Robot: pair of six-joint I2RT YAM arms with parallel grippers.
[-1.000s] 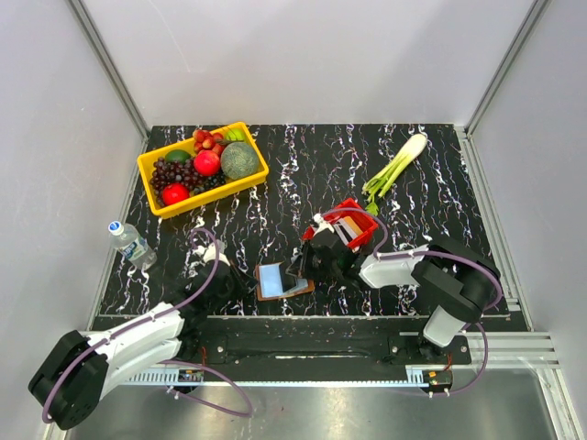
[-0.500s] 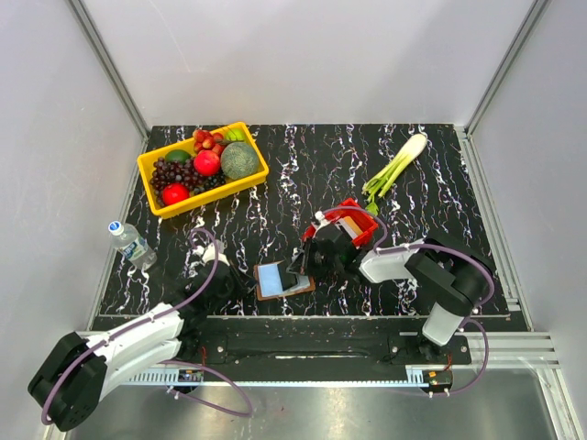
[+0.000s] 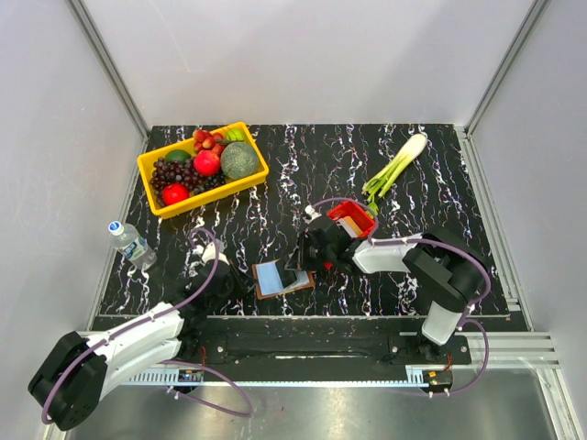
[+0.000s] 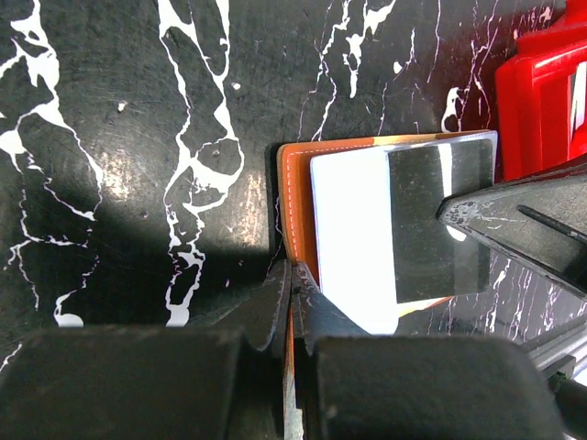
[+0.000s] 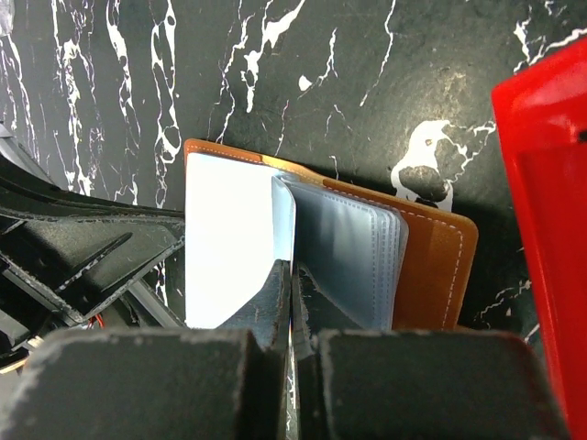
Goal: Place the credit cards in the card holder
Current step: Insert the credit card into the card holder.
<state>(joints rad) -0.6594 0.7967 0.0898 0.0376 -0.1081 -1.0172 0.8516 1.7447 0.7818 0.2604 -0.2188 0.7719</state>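
The card holder [image 3: 282,279] is laid open on the table [image 3: 431,174] between the arms. Its leather edge is clamped by the left gripper [image 4: 292,295], presumably to steady it. A clear sleeve [image 5: 341,258] is pinched tight by the right gripper [image 5: 292,286], probably to part a pocket. Whether a card sits inside cannot be told.

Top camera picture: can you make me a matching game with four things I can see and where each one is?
Things:
1. water bottle
2. celery
3. card holder
4. fruit basket

Places on the table:
A. back right
B. back left
C. left edge
D. front middle, lying open

Pairs: 1-C, 2-A, 3-D, 4-B
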